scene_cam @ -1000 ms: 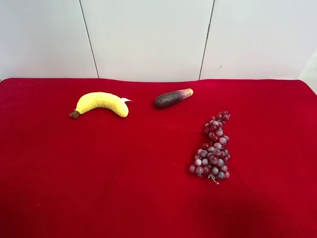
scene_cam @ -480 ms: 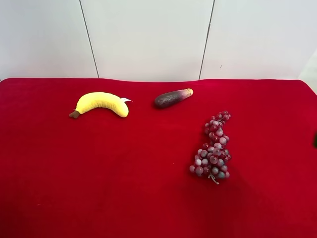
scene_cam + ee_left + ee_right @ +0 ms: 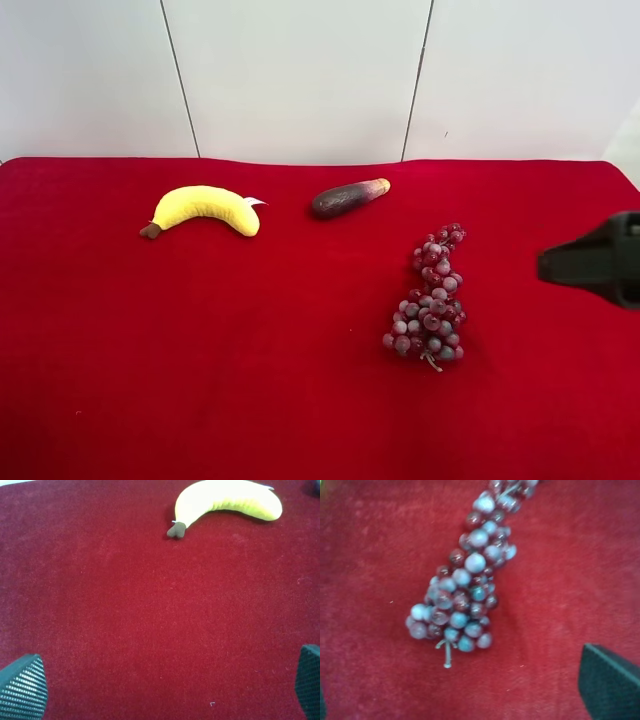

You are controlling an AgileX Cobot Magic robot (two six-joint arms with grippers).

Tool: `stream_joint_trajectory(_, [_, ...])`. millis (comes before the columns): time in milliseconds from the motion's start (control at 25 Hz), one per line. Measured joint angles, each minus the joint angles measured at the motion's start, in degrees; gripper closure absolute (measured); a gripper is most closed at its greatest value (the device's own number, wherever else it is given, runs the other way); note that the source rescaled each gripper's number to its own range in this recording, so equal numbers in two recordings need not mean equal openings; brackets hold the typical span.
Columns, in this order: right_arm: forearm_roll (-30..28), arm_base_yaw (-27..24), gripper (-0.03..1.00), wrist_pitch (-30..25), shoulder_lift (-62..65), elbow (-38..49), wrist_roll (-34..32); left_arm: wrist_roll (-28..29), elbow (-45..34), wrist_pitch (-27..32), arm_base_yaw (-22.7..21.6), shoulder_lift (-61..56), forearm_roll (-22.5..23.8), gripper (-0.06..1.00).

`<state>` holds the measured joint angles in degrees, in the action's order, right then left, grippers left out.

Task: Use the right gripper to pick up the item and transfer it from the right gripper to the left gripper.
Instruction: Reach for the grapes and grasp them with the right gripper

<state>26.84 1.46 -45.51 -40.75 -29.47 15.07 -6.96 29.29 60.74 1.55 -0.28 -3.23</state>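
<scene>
The right pincer (image 3: 592,264), a black wedge reaching in from the exterior high view's right edge, stands spread wide and holds nothing: the right wrist view shows one black finger (image 3: 610,682) at one edge and only a dark sliver of the other at the opposite edge, with red cloth between them. Its tip points toward the grapes (image 3: 432,295), which lie near it on the red-covered surface (image 3: 200,390), apart from it and untouched. The bunch rests lengthwise in that view's right half, its broad end and short pale stem (image 3: 447,656) toward the near edge, its thin end tapering toward the far side; the purple-red and greyish berries are blurred in the wrist view. The left pincer (image 3: 165,687), seen only in the left wrist view, is likewise spread, its two dark textured fingers (image 3: 22,690) at opposite edges with nothing but cloth between them. Well ahead of it lies a yellow plush banana (image 3: 227,500), curved, its brown tip the end nearer the pincer. In the exterior high view the banana sits toward that view's far left of the surface, well apart from the grapes. A dark purple-brown eggplant (image 3: 348,198) lies near the far middle, between banana and grapes and touching neither. White wall panels (image 3: 300,70) rise behind the far edge
</scene>
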Motion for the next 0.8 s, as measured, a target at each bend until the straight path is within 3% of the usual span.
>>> stream_joint_trajectory(400, [2.10, 0.63, -0.03, 5.64, -18.12, -0.02, 1.94, 0.00, 0.00, 0.00, 0.00, 0.00, 0.00, -0.05])
stream_joint_trajectory(800, [2.87, 14.50, -0.03, 15.19, -32.12, -0.06, 0.52, 0.00, 0.00, 0.00, 0.00, 0.00, 0.00, -0.05])
